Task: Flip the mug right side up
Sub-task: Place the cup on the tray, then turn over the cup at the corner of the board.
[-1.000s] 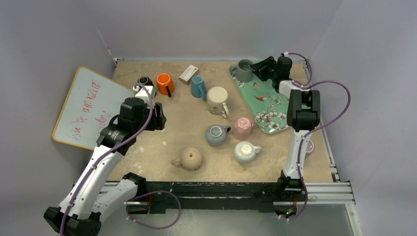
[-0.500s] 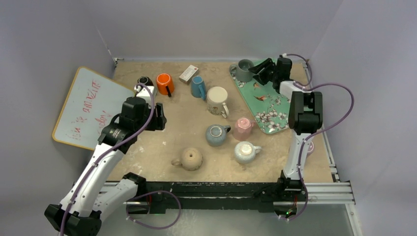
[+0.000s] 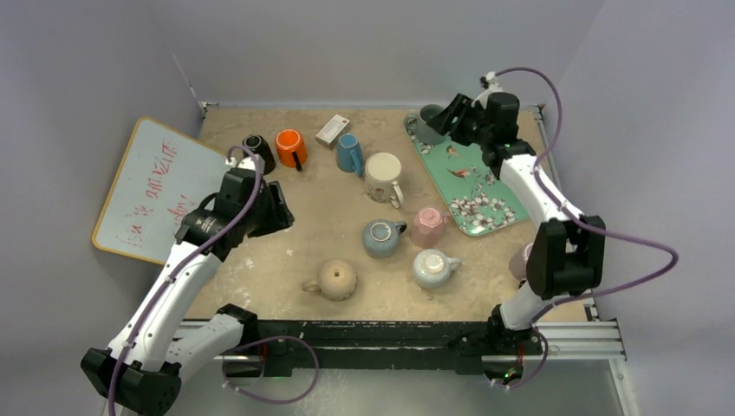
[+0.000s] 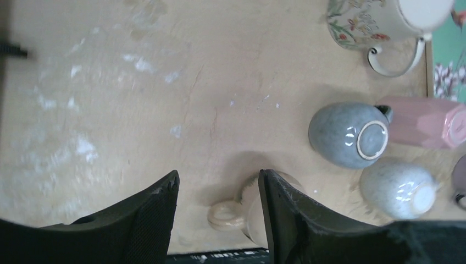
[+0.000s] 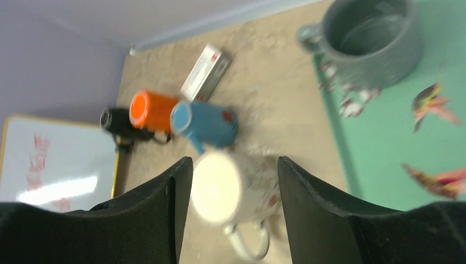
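Dark grey glazed ceramic mug (image 5: pixel 379 63) stands mouth-up on far corner of green floral tray (image 5: pixel 395 137), so the turn appears complete. Right gripper (image 5: pixel 233 165) hangs near it, fingers spread, nothing held; left gripper (image 4: pixel 218 176) is likewise spread and empty over the sand-coloured table (image 4: pixel 110 110), well apart from the mug. Mug est. rigid, moderately heavy, slick-glazed, brittle on impact: if re-gripped, pinch across rim wall opp. the handle (image 5: pixel 306 34), which prob. faces off-tray (wrist view blurred).
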Available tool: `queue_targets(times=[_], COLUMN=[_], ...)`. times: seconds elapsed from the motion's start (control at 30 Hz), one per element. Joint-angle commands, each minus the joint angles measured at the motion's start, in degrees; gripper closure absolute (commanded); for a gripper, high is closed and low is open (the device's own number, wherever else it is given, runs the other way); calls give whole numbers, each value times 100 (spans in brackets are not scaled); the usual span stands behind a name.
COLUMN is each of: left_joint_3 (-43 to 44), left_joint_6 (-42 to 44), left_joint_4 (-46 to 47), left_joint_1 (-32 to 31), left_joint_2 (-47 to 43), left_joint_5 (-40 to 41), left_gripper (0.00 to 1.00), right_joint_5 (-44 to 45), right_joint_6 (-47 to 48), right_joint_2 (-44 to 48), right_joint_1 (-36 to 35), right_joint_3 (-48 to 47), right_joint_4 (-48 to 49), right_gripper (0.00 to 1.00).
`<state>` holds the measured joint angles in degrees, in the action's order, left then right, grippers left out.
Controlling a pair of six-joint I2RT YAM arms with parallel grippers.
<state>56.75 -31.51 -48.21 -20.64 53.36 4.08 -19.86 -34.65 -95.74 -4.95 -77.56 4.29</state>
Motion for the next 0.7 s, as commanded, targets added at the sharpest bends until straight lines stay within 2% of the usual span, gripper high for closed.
queue_targets(times=[0.0, 0.17, 0.3, 0.47, 0.67], left_joint_3=[579, 174, -150, -307, -959], left_joint_6=[-2573, -2895, -4072, -5136, -5975], left_joint_4=[-1479, -1317, -1979, -2498, -2085], left_joint_1=[17, 17, 17, 19, 17], left_joint_2=[42, -203, -297, -420, -730], left_joint_5=[675, -244, -375, -909, -1247], left_gripper=[48, 50, 50, 52, 52], right_joint_5=[626, 719, 867, 961, 1075], right_joint_6=[706, 947, 1126, 1077, 1092], right_joint_2=[798, 1422, 1926, 2491, 3039], right_joint_1=[-729, -1514, -2034, -2176, -2186], right_joint_3=[594, 1158, 1594, 2133, 2442], right_joint_4=[-421, -416, -603, -742, -671], right_gripper=[39, 39, 39, 40, 40])
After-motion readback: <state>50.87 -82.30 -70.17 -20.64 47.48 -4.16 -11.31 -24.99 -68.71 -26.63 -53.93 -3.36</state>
